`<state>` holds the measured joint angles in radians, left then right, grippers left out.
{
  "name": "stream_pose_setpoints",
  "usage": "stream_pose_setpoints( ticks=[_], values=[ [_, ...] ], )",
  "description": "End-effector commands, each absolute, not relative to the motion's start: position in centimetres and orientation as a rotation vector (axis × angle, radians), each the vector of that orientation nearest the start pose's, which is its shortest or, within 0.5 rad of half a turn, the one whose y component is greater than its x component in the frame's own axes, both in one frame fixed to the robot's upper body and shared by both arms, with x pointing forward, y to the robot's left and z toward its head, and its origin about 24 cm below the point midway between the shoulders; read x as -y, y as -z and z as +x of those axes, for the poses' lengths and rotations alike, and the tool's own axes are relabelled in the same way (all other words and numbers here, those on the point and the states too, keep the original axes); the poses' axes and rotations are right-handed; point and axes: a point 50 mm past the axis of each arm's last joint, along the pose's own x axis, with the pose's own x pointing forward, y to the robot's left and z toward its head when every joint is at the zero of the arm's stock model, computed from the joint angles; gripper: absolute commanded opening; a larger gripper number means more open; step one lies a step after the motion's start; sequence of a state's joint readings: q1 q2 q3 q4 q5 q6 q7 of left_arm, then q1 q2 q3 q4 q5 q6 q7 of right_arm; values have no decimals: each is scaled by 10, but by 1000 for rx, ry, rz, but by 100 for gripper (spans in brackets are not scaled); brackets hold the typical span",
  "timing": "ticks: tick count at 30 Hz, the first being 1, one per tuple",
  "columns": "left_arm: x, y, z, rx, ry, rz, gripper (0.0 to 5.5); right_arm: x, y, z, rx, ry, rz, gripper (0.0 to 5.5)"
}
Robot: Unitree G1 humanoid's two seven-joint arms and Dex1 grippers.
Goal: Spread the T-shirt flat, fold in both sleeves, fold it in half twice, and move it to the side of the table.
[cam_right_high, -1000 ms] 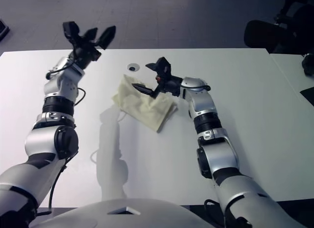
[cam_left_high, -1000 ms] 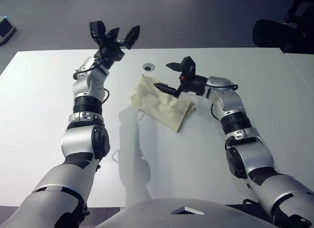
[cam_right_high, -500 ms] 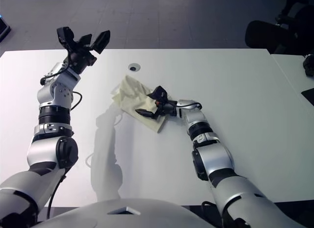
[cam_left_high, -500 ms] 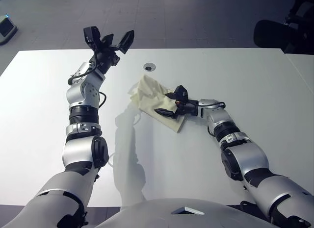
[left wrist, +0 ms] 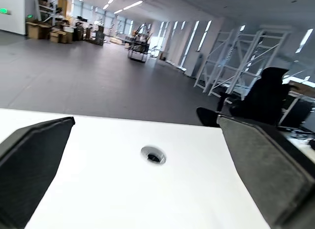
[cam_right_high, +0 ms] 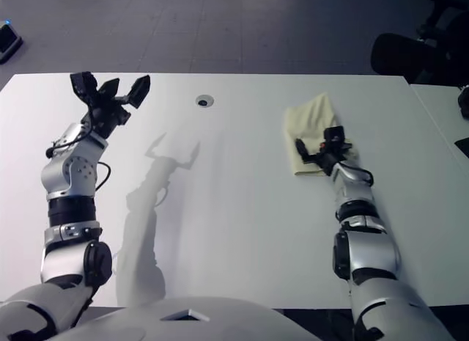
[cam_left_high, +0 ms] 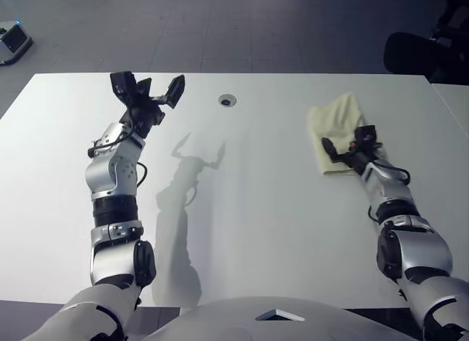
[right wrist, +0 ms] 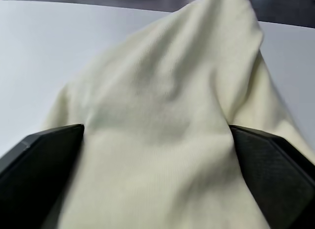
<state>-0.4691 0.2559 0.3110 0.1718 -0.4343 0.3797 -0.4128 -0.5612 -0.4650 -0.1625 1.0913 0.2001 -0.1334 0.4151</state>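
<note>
Looks all but finished, with the cream T-shirt [cam_left_high: 333,121] folded small and lying near the right edge of the table [cam_left_high: 242,209]. Leaves little beyond lifting away the right gripper [cam_left_high: 344,140], spread wide and resting on the cloth's near end. Holds nothing in the left gripper [cam_left_high: 148,84], likewise spread, raised over the table's left side.

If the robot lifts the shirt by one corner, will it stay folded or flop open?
Probably flop open: the shirt lies in soft, rumpled folds, so it would likely sag and unfold. It looks thin, so probably light too. Pushed across the smooth table, it would likely slide or bunch up, not roll.
</note>
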Motion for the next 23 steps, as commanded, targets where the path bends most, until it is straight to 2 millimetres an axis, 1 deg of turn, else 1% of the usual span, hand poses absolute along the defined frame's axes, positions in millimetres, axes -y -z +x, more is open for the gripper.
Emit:
stream_pose_setpoints(
  ticks=[1, 3, 6, 8, 10, 11, 12, 13, 14, 15, 16, 17, 18, 19, 20, 22, 23],
  values=[
    [-214, -119, 303, 6, 222, -250, 540, 323, 99, 167, -936, 218, 74, 537],
    [-214, -118, 300, 0, 212, -246, 540, 330, 96, 164, -931, 235, 65, 537],
    [-215, -117, 298, -3, 196, -242, 540, 340, 88, 165, -908, 225, 44, 537],
    [-216, -117, 297, -4, 188, -238, 540, 344, 80, 169, -881, 196, 27, 537],
    [-218, -117, 296, -1, 174, -223, 540, 349, 67, 178, -823, 149, -13, 537],
    [-218, -118, 295, 4, 166, -214, 540, 351, 52, 191, -745, 118, -43, 537],
    [-218, -119, 294, 11, 158, -200, 540, 349, 32, 206, -644, 78, -86, 537],
    [-219, -121, 292, 16, 140, -180, 540, 343, 7, 222, -538, 30, -152, 537],
    [-221, -123, 291, 22, 117, -150, 540, 331, -21, 237, -428, -26, -222, 537],
    [-224, -127, 289, 31, 81, -109, 540, 313, -50, 251, -318, -76, -266, 537],
    [-225, -130, 287, 39, 49, -73, 540, 294, -74, 259, -223, -113, -273, 537],
    [-226, -134, 284, 48, 13, -38, 540, 269, -99, 266, -122, -147, -237, 537],
    [-225, -136, 280, 55, -12, -4, 540, 244, -118, 267, -42, -173, -198, 537],
    [-220, -137, 274, 57, -21, 24, 540, 220, -128, 265, 17, -189, -150, 537],
    [-214, -137, 269, 56, -19, 40, 540, 199, -133, 261, 51, -192, -112, 537],
    [-202, -134, 265, 45, -12, 47, 540, 176, -130, 259, 70, -171, -59, 537],
    [-197, -131, 264, 28, -8, 36, 540, 169, -127, 260, 65, -140, -14, 537]
  ],
)
